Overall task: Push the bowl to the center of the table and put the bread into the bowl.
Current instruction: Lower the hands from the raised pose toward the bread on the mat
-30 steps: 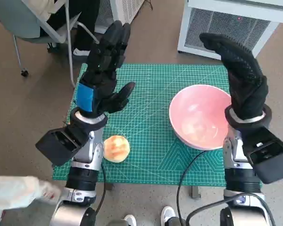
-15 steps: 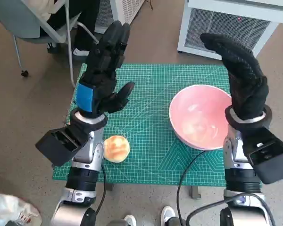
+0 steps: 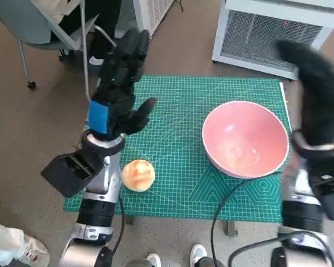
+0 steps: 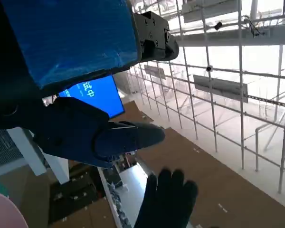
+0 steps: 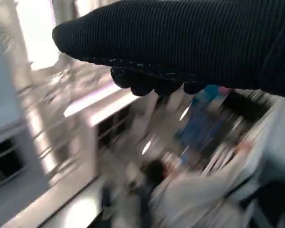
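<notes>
A pink bowl point(image 3: 245, 139) stands empty on the right half of the green cutting mat point(image 3: 178, 122); its rim also shows at a corner of the left wrist view as a pink bowl point(image 4: 2, 211). A round golden bread roll point(image 3: 138, 175) lies near the mat's front left. My left hand point(image 3: 118, 83) is raised above the mat's left side, fingers spread, holding nothing. My right hand point(image 3: 317, 94), blurred with motion, is raised beyond the bowl's right edge, fingers extended, empty. The gloved right hand point(image 4: 168, 199) also shows in the left wrist view.
A white grilled cabinet point(image 3: 267, 30) stands behind the table. A chair point(image 3: 50, 28) and a person's legs are at the back left. A shoe point(image 3: 30, 250) is on the floor at the front left, and a black cable point(image 3: 225, 206) hangs over the front edge.
My right hand has swung out to the right, off the bowl's near right rim to beyond the mat's edge. The bowl, roll and left hand have hardly moved. The view shifted slightly.
</notes>
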Robot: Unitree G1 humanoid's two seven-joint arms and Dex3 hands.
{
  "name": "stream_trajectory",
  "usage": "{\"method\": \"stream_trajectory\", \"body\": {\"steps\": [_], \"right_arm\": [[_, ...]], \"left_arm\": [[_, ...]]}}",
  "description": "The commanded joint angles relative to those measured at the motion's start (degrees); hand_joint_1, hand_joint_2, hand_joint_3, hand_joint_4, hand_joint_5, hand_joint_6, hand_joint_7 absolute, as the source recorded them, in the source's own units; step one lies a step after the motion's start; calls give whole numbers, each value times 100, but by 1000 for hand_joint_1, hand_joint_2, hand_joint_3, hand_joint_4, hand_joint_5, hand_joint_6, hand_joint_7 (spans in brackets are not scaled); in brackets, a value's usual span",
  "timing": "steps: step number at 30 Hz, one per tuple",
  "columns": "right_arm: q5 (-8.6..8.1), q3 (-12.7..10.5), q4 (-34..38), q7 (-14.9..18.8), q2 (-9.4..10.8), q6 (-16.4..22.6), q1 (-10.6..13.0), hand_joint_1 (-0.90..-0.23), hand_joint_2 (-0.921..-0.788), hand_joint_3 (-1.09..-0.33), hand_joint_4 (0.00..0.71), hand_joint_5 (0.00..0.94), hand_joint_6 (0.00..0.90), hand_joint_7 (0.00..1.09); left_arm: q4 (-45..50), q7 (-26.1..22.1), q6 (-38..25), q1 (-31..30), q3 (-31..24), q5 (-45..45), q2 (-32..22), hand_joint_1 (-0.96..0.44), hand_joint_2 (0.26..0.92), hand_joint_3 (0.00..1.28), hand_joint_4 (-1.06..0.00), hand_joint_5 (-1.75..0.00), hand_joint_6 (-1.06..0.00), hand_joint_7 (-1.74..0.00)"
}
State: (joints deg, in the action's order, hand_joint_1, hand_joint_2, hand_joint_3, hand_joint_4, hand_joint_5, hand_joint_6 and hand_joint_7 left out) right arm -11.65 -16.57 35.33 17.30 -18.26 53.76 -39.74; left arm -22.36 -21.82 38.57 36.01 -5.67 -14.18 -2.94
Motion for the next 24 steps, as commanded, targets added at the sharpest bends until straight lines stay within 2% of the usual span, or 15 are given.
{"method": "stream_trajectory", "body": {"steps": [1, 5, 8, 11, 15, 19, 24], "right_arm": [[-64, -409, 858, -348, -202, 93, 159, -532, -921, -766, 266, 8, 193, 277], [59, -622, 1650, -706, -372, 144, 122, -532, -921, -766, 268, 7, 190, 273], [35, -733, 2276, -855, -490, 10, 92, -528, -921, -773, 264, 4, 190, 267], [2, -787, 2710, -933, -526, -111, 44, -524, -921, -792, 244, 1, 192, 255], [-34, -845, 3182, -1022, -482, -381, 12, -516, -921, -815, 218, 0, 190, 237], [18, -837, 3500, -1150, -448, -646, 22, -509, -921, -825, 202, 0, 186, 223], [-42, -869, 3782, -1194, -257, -1131, -13, -469, -921, -827, 190, 0, 187, 203]], "left_arm": [[-9, -62, 100, -87, -42, -93, -37, -475, 921, 385, -175, -4, -115, -313], [-50, -86, 108, -91, -77, -131, -49, -486, 921, 384, -176, -4, -116, -310], [-51, -81, 102, -97, -88, -128, -49, -493, 921, 384, -177, -4, -118, -308], [-55, -76, 93, -96, -94, -129, -46, -496, 921, 385, -177, -4, -119, -305], [-50, -71, 78, -101, -100, -133, -46, -500, 921, 384, -177, -3, -122, -301], [-40, -58, 87, -115, -107, -111, -61, -504, 921, 383, -177, -3, -125, -298], [1, -45, 78, -150, -119, -96, -91, -509, 921, 381, -177, -2, -130, -293]]}}
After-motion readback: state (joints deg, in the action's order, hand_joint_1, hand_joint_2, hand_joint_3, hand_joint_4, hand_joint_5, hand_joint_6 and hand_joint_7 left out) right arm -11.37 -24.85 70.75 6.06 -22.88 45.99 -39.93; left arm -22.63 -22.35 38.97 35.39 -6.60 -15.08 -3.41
